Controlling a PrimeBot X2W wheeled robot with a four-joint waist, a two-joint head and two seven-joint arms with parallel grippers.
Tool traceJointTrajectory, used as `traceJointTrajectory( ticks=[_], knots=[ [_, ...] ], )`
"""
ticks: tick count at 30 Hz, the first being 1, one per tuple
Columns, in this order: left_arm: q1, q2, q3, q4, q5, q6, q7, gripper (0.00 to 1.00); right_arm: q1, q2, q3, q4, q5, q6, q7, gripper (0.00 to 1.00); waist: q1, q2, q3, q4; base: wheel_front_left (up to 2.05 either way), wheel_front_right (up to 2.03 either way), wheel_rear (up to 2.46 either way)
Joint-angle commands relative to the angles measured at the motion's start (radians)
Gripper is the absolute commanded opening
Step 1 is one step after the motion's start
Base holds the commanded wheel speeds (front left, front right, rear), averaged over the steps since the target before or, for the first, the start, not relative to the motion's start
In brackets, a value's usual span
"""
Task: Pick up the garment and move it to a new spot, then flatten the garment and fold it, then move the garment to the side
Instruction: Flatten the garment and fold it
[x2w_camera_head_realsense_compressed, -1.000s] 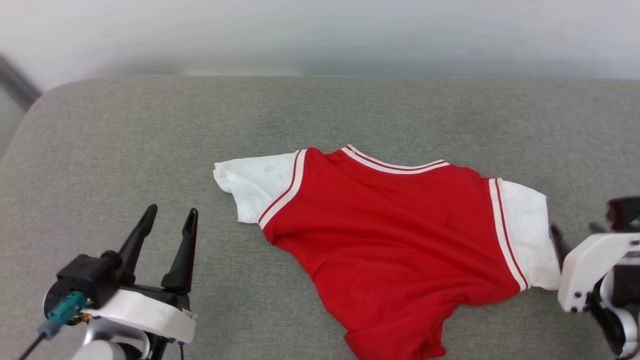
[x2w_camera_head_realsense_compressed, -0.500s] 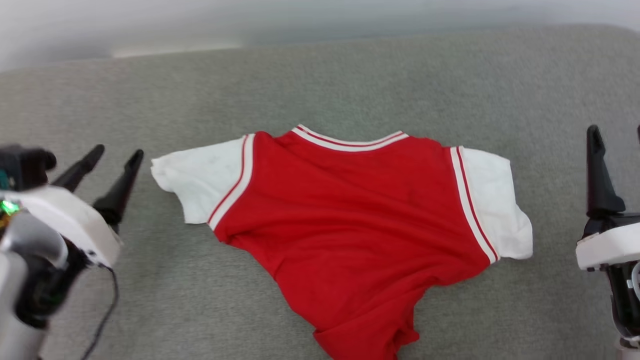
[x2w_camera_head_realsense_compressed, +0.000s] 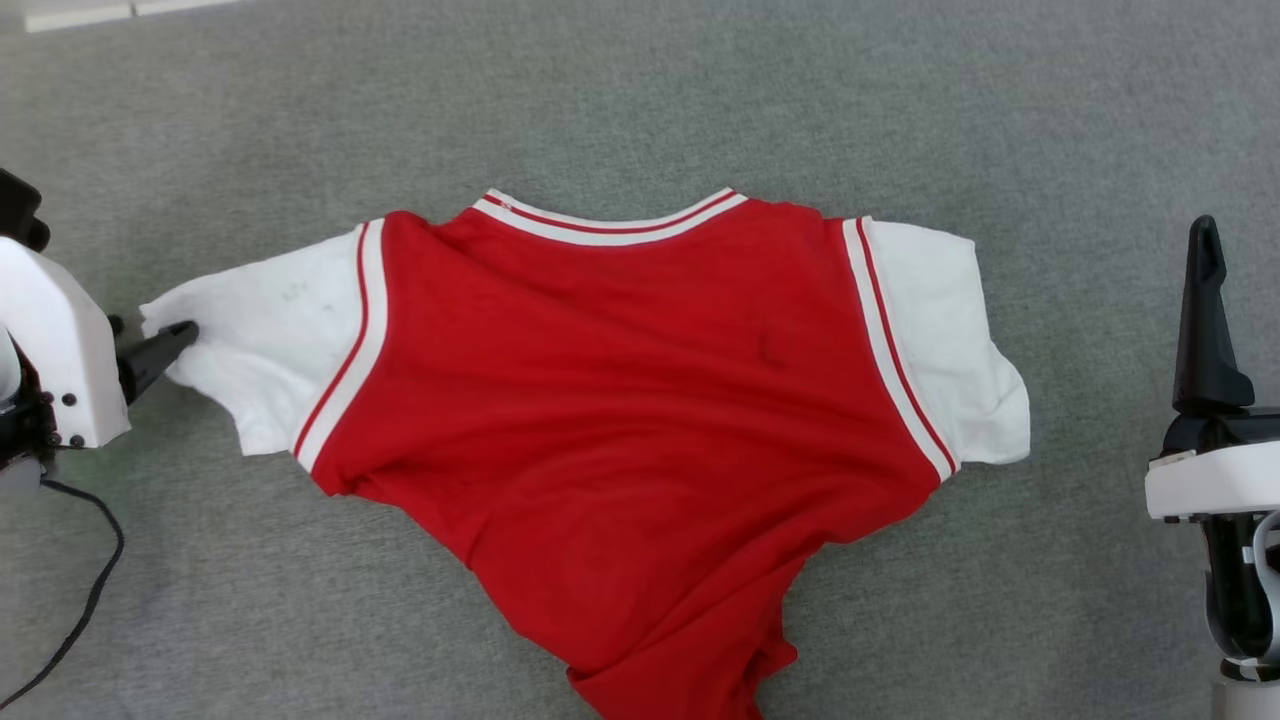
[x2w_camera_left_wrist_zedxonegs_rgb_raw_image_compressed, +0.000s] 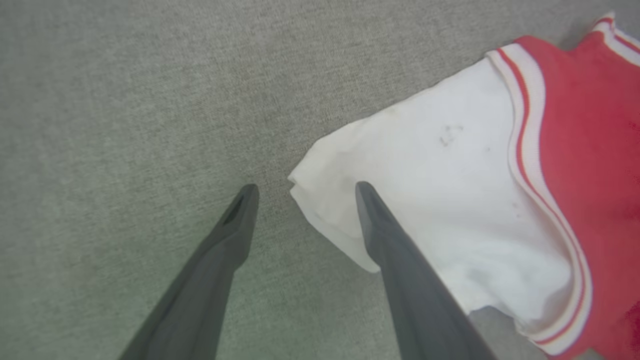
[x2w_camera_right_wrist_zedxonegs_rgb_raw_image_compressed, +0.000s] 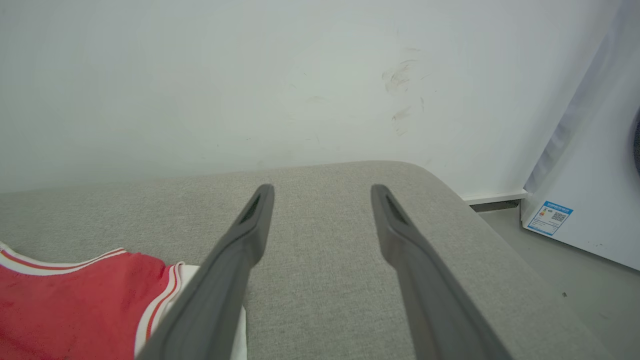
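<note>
Bare grey cushion (x2w_camera_head_realsense_compressed: 640, 90) round the shirt (x2w_camera_head_realsense_compressed: 620, 400), widest behind the collar and between the right sleeve and the wide-spread right gripper (x2w_camera_right_wrist_zedxonegs_rgb_raw_image_compressed: 322, 187). Tighter at the left: left gripper (x2w_camera_left_wrist_zedxonegs_rgb_raw_image_compressed: 306, 185) astride the sleeve's edge, one finger over white cloth, the other over cushion. Past the far edge, a wall (x2w_camera_right_wrist_zedxonegs_rgb_raw_image_compressed: 250, 75), and a white appliance (x2w_camera_right_wrist_zedxonegs_rgb_raw_image_compressed: 590, 175) beyond the right corner.

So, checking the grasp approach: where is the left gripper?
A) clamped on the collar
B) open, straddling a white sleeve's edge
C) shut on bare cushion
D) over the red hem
B: the left gripper is open, one finger over the sleeve, the other over bare cushion.
</note>
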Motion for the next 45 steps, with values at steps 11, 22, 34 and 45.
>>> traceJointTrajectory(
  ticks=[11,22,34,45],
  knots=[
    [0.029,0.000,-0.164,0.114,0.005,-0.006,0.092,0.00,-0.014,0.012,0.006,0.036,-0.016,0.000,-0.024,1.00,-0.0001,0.0000,0.035,-0.022,0.00,0.00,0.00],
    [0.042,0.043,-0.128,0.102,0.040,-0.006,-0.269,0.00,0.016,-0.051,0.048,0.075,-0.027,0.000,0.153,1.00,-0.0001,0.0000,-0.072,0.050,0.00,0.00,0.00],
    [0.191,0.086,-0.098,-0.220,0.043,0.033,-0.424,0.00,-0.030,-0.236,0.160,0.096,0.039,0.000,0.571,1.00,-0.0001,0.0000,-0.136,0.193,0.00,0.00,0.00],
    [0.261,0.100,-0.099,-0.573,0.078,0.134,-0.423,0.00,-0.225,-0.361,0.248,0.230,0.104,0.000,0.954,1.00,-0.0001,0.0000,-0.089,0.309,0.00,0.00,0.00]
  ],
)
